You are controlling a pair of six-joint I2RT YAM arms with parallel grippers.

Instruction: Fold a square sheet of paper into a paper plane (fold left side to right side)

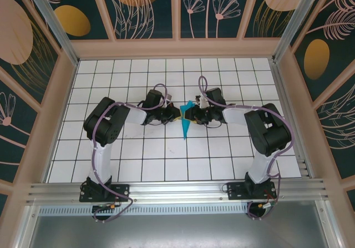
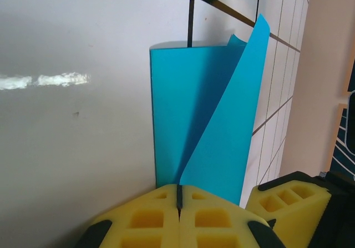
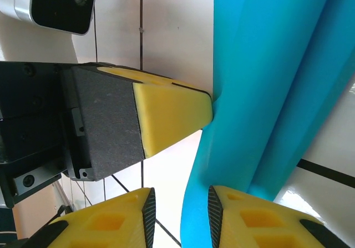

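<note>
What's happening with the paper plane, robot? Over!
Left gripper shut, touching the paper plane. Right gripper open, paper edge between its jaws. One flap lifted. Over.

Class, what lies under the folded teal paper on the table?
The white tiled table lies beneath the paper; its raised flap hides the tiles behind it.

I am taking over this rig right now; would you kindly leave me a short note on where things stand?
Left gripper: shut, pinching the teal paper at a crease.
Right gripper: jaws apart, the paper's edge in the gap, against one finger.
Paper: middle of the table, between both grippers, one flap standing up.
Done: folded into a narrow, pointed shape.
Left: probably flatten the raised flap and finish the plane's creases.
</note>
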